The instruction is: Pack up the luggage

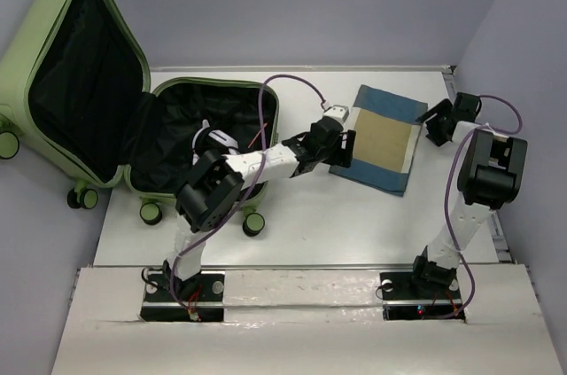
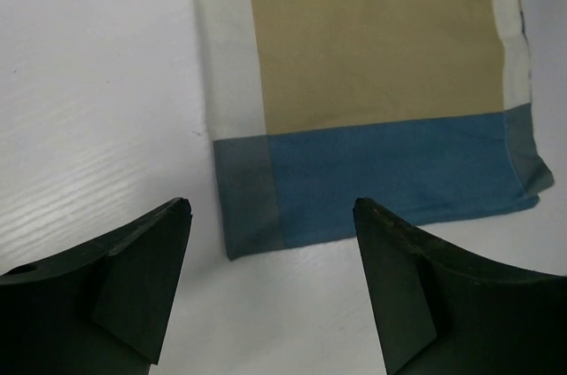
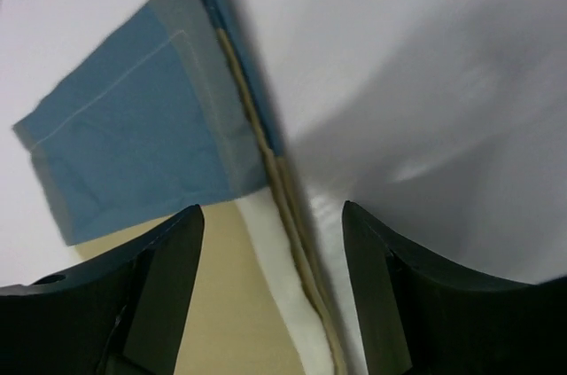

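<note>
Luggage wide open, left of left claw and right claw, both spread apart.

Top external: high, near-edge side, looking down on whole table. Wrist cameras: close, angled down; all share folded cloth.

Light-green hard-shell luggage, wide open, black-lined, far left
</note>
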`<action>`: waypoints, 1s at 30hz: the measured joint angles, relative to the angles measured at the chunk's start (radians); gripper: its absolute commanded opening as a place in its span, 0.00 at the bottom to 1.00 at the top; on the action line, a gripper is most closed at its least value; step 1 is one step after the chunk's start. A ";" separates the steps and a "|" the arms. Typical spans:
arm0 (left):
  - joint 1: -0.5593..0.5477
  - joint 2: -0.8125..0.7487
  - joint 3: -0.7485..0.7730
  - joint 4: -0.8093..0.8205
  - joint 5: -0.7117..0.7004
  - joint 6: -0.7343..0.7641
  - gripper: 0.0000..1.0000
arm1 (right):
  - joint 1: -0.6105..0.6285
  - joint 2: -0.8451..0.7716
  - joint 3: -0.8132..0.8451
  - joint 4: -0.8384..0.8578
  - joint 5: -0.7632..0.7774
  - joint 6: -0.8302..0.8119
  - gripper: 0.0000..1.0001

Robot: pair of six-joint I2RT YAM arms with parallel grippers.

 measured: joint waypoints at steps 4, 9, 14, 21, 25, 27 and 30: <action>0.008 0.146 0.129 -0.049 -0.007 0.037 0.81 | 0.000 0.053 0.046 0.024 -0.058 0.008 0.59; 0.014 0.216 0.156 -0.076 -0.002 0.060 0.78 | -0.001 0.095 0.081 0.048 -0.118 0.021 0.57; 0.021 0.220 0.161 -0.081 -0.005 0.067 0.75 | -0.001 0.118 0.090 0.071 -0.155 0.041 0.47; 0.023 0.230 0.161 -0.057 0.015 0.066 0.59 | -0.002 0.150 0.091 0.113 -0.232 0.059 0.30; 0.024 0.231 0.147 -0.025 0.043 0.060 0.44 | -0.001 0.164 0.091 0.126 -0.261 0.064 0.18; 0.026 0.231 0.137 -0.010 0.048 0.056 0.37 | -0.002 0.168 0.091 0.132 -0.270 0.064 0.13; 0.033 0.231 0.125 0.009 0.058 0.054 0.18 | -0.002 0.178 0.091 0.146 -0.287 0.068 0.07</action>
